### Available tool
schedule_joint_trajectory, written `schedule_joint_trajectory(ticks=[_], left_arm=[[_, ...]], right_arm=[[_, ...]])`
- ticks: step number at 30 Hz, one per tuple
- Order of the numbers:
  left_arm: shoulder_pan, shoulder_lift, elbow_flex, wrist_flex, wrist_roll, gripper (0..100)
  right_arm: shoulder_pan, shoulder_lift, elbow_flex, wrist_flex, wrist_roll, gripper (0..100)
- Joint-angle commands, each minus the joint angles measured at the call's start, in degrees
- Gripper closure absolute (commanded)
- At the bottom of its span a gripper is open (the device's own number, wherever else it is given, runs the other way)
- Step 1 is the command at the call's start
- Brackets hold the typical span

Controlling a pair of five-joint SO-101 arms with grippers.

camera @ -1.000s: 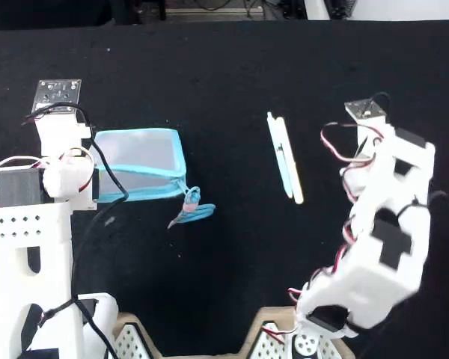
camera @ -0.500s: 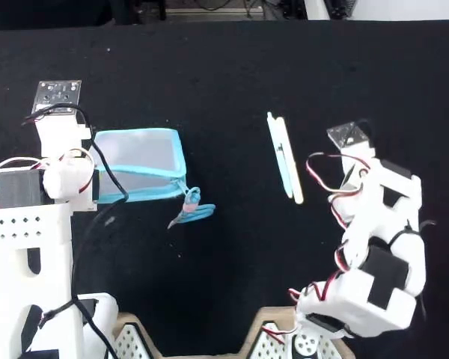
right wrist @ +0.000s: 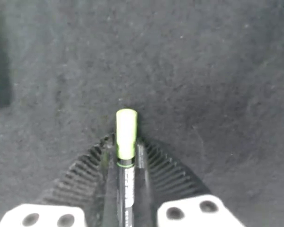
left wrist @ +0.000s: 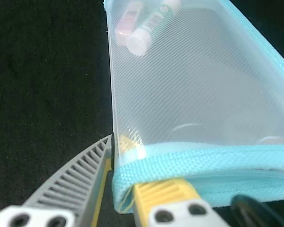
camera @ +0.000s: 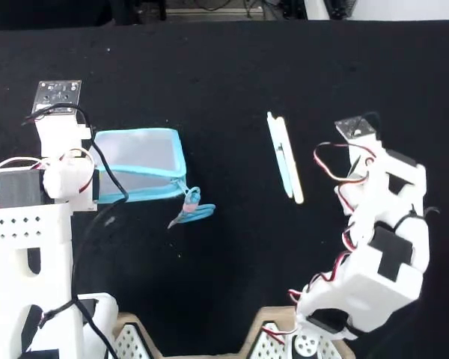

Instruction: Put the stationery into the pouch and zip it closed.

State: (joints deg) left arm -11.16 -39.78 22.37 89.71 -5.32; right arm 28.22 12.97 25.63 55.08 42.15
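Note:
The translucent pouch (camera: 138, 161) with turquoise trim lies at the left of the black table, its zip strap (camera: 193, 210) trailing to the right. My left gripper (left wrist: 120, 163) is shut on the pouch's trimmed edge (left wrist: 199, 158), one finger on each side of it. Inside the pouch (left wrist: 189, 80) lie a green-and-white capped stick (left wrist: 149, 26) and a pink item (left wrist: 127, 22). My right gripper (right wrist: 125, 142) is shut on a black pen with a green cap (right wrist: 126, 132), held at table level right of centre. Two pale pens (camera: 286, 157) lie side by side on the table, left of the right arm (camera: 382, 224).
The left arm's white tower (camera: 30, 247) stands at the front left beside the pouch. Both arm bases (camera: 277, 340) sit at the table's front edge. Black cloth (camera: 239, 247) stretches between the pouch and the loose pens.
The right arm swung down and to the left, then moved back slightly, with the pen held. The left arm and the pouch stayed still.

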Motion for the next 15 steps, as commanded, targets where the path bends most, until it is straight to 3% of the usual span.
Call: schedule_joint_trajectory(ticks=[1, 7, 15], left_arm=[[-0.31, 0.0, 0.31, 0.35, 0.44, 97], [-0.31, 0.0, 0.22, 0.35, 0.44, 97], [-0.31, 0.0, 0.4, 0.35, 0.44, 97]], right_arm=[[-0.62, -4.0, -5.14, 7.38, -0.26, 98.8], [-2.46, -16.31, -10.15, 26.46, -0.62, 98.8], [-11.78, -34.77, -10.24, 36.22, -3.96, 98.7]])
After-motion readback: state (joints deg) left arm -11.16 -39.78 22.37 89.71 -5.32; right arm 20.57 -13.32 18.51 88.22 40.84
